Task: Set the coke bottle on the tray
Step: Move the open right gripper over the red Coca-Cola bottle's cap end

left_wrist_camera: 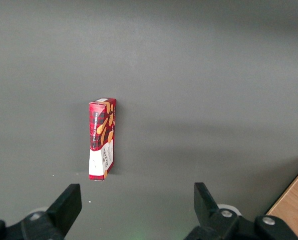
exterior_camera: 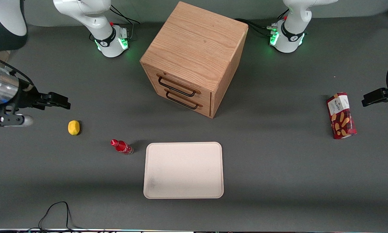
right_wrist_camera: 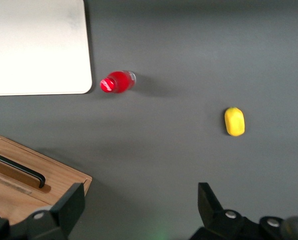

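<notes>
Front view: pincer (exterior_camera: 66,105) wide open, empty, pointing down, high above table, near lemon (exterior_camera: 73,127).

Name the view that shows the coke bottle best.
The front view: the coke bottle stands upright beside the tray, side-on. The right wrist view sees its cap and side, from above the open gripper. The left wrist view misses it.
</notes>
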Action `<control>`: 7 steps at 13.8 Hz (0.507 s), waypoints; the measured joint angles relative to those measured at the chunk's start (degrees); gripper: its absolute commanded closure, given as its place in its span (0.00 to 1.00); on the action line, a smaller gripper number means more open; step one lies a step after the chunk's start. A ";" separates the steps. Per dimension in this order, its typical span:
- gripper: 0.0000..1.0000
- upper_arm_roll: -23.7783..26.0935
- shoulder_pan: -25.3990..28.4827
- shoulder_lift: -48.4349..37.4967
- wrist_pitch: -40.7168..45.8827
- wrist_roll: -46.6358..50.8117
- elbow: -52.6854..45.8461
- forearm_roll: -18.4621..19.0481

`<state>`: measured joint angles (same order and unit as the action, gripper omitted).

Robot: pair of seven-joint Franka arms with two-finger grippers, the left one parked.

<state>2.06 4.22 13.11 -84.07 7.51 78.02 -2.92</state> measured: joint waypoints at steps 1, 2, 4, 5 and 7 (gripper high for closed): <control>0.00 0.05 1.80 3.53 0.50 1.10 -3.57 0.45; 0.00 0.09 3.90 7.69 0.69 3.45 -7.63 0.87; 0.00 0.19 6.90 15.38 0.77 6.78 -14.97 1.43; 0.00 0.19 7.62 18.09 0.78 7.33 -17.44 1.55; 0.00 0.17 7.86 20.75 0.81 7.47 -19.99 1.59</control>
<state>2.23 12.08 33.87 -83.26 14.98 58.04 -1.33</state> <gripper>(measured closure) 0.000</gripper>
